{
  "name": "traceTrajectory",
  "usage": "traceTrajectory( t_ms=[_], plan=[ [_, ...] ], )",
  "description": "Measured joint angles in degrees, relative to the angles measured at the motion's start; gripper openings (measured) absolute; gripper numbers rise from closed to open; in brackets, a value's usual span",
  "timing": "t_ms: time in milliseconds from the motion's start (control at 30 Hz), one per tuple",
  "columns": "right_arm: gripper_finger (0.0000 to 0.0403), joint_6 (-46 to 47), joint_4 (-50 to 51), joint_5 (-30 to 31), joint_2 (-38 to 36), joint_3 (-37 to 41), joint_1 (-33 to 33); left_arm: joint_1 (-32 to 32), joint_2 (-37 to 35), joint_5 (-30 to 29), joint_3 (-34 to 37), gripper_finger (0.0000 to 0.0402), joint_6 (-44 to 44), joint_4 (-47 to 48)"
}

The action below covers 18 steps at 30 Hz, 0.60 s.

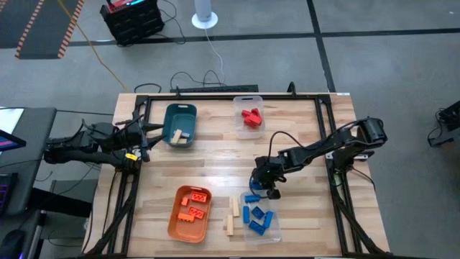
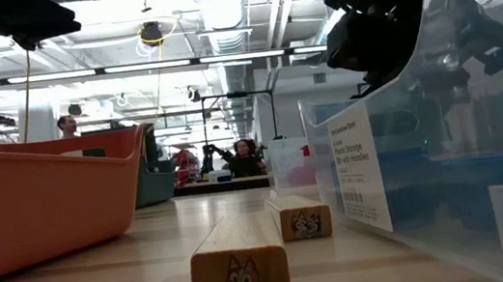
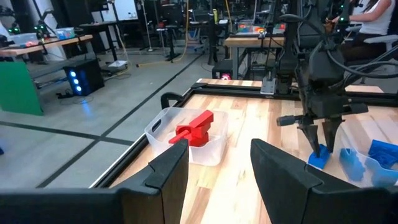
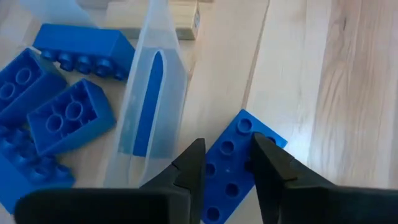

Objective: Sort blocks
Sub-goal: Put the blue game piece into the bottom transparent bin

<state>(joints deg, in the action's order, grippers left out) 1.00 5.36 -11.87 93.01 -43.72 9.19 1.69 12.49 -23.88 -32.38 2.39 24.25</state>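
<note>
The blocks are small studded plastic bricks in blue, red and orange, plus plain light-wood rectangular pieces.

One blue brick [image 4: 239, 165] lies flat on the wooden table [image 1: 215, 169], studs up in two rows, just outside the wall of the clear plastic bin [image 1: 277, 229] near the table's front edge. The right gripper [image 4: 229, 163] is down over this brick, one finger on each side of it, the jaws part-closed around it; whether they already press on it cannot be told. Inside that bin lie several more blue bricks [image 4: 68, 115], some with their studs up and others on their sides.

Red bricks [image 1: 251, 117] sit in a second clear bin [image 1: 248, 103] at the table's back edge. Orange bricks [image 1: 193, 206] lie in the orange tray [image 1: 177, 223] near the front edge. Wood pieces [image 1: 180, 135] rest in the teal tray [image 1: 180, 113] toward the back left, and two more wooden blocks [image 1: 233, 216] lie on the table between the orange tray and the blue bin; in the low view their ends carry a cartoon dog face [image 2: 240, 279].

A white label [image 2: 359, 166] on the near bin reads "Plastic Storage ... with Handles"; its smaller print is too fine to read.

The left gripper [image 3: 217, 165] waits at the table's left edge, fingers spread and holding nothing.
</note>
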Motion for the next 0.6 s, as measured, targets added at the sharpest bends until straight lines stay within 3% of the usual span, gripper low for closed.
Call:
traceTrajectory(
  t_ms=[233, 467, 600],
  plan=[
    [0.0088, 0.3, 6.8, 3.8, -2.2, 0.0, -0.4, 0.0, 0.0, -0.4, 0.0, 0.0169, 0.0, 0.0],
    [0.0085, 0.9, 15.7, 11.1, -5.4, 0.1, -1.2, 0.0, 0.0, -0.7, 0.0, 0.0169, 0.0, 0.1],
    [0.0085, 3.0, 20.0, 12.3, -7.2, 0.1, -2.7, 0.0, 0.0, -0.7, 0.0, 0.0169, 0.0, 0.3]
  ],
)
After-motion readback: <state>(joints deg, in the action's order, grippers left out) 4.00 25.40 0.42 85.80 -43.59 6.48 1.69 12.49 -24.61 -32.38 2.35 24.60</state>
